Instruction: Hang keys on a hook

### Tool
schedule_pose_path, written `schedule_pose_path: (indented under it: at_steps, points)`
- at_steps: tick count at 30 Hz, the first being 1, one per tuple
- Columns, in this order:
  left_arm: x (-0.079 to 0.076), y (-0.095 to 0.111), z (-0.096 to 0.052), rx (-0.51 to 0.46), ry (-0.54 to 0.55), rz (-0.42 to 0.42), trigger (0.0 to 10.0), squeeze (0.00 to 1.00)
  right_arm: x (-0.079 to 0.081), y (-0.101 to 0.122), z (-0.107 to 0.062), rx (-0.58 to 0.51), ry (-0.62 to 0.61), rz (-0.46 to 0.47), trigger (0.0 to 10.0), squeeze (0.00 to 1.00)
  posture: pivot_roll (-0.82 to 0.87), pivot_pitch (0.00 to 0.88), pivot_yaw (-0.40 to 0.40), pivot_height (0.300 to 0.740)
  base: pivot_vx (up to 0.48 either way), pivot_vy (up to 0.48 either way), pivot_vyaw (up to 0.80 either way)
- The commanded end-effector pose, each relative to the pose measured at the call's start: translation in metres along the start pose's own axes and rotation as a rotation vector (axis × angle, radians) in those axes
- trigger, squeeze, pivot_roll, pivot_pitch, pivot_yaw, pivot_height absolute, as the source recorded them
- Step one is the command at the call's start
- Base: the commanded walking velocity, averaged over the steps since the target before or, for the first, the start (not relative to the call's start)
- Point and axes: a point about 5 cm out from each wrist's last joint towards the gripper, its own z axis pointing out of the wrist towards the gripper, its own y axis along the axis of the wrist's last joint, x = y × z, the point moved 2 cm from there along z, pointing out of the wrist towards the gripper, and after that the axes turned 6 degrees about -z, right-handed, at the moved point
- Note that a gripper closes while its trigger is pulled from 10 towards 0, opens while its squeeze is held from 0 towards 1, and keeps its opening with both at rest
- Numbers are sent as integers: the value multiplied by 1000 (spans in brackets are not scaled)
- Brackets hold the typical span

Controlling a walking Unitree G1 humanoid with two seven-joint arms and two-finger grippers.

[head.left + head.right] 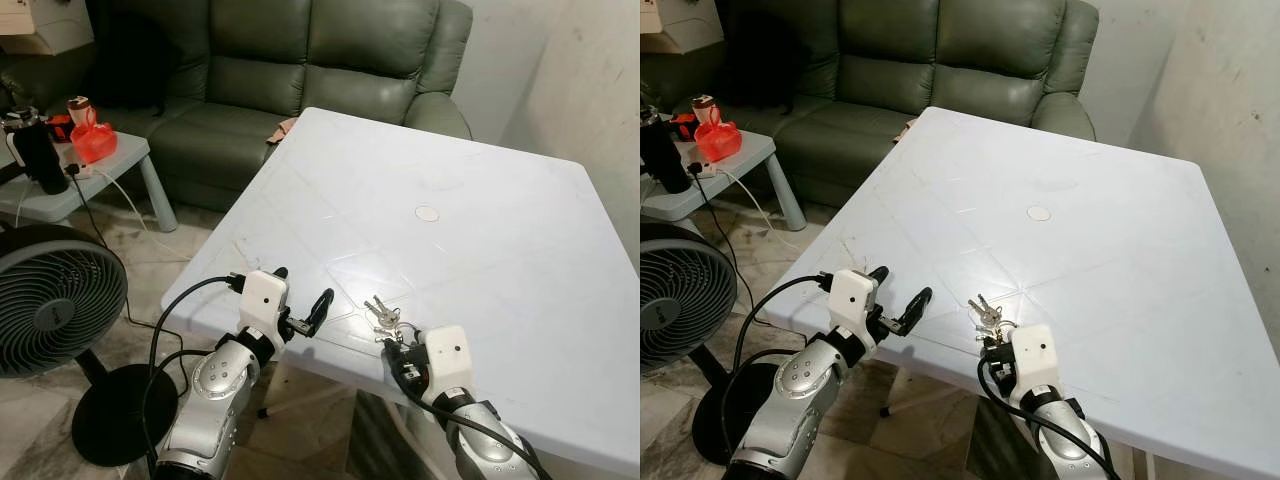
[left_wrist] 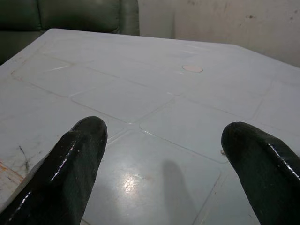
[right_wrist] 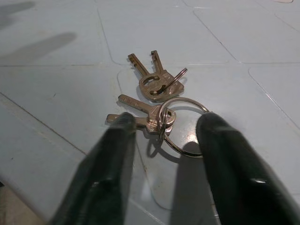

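Right claw (image 3: pixel 161 140) (fingers parted) straddles keys (image 3: pixel 154 101).

A domestic living room is indicated. A green leather sofa (image 1: pixel 300 70) is placed against the far side, with a white plastic table (image 1: pixel 480 190) set in front of it. A small pale side table (image 1: pixel 95 175) is seen beside the sofa, on which a dark flask (image 1: pixel 38 150) and a red bag (image 1: pixel 92 138) are kept. A black floor fan (image 1: pixel 55 310) is stood on a marbled tile floor (image 1: pixel 175 250). The wall (image 1: pixel 590 90) is stained and roughly plastered.
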Motion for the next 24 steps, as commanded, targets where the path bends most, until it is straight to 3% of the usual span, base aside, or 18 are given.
schedule_pose_path:
  at_steps: [1,24]
  points:
    - [-2,6,1,-19,-6,12,10000,0,-1,4,0,-4,-8,-8,0,0,5,0,-69,740,0,0,0]
    - [0,8,0,-23,8,16,10000,0,4,-1,1,32,-26,-21,0,0,13,0,-70,740,0,0,0]
